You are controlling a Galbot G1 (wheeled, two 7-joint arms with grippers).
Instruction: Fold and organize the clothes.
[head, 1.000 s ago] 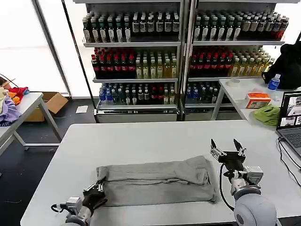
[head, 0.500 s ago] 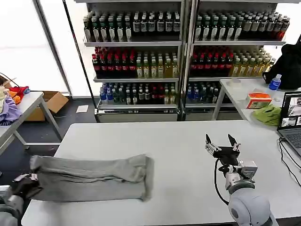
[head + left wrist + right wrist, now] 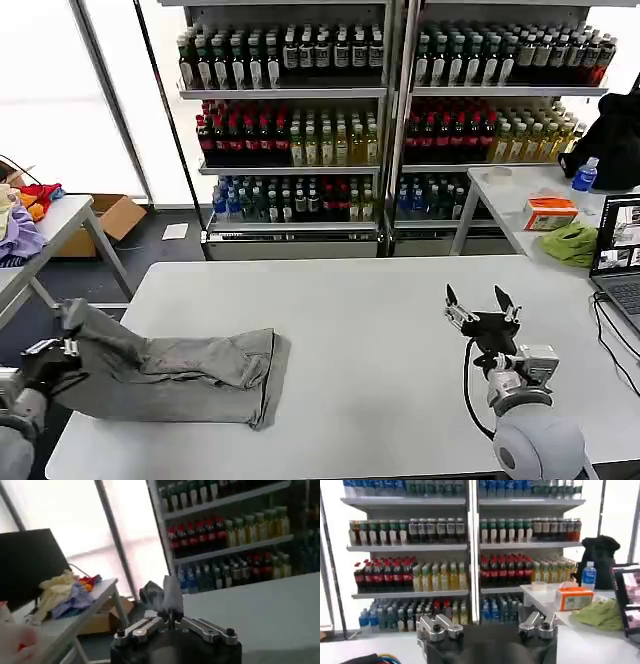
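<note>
White table (image 3: 400, 300), drink shelves (image 3: 380, 120) behind it, side table (image 3: 520, 200) far right with orange box (image 3: 548, 212), green cloth (image 3: 570, 243), water bottle (image 3: 583, 176), black bag (image 3: 612, 140), laptop (image 3: 618, 255), cardboard box (image 3: 110, 222) on floor, coloured fabrics (image 3: 20, 215) far left

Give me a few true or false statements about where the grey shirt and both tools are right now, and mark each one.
1. The folded light grey cotton shirt lies at the white table's left end, partly over the edge. True.
2. The right tool is clamped on the shirt. False: it is open, raised over the table's right side, holding nothing.
3. The left tool grips the shirt at its left end. True.
4. The shirt is spread flat across the table's middle. False: it is folded and bunched at the left.
</note>
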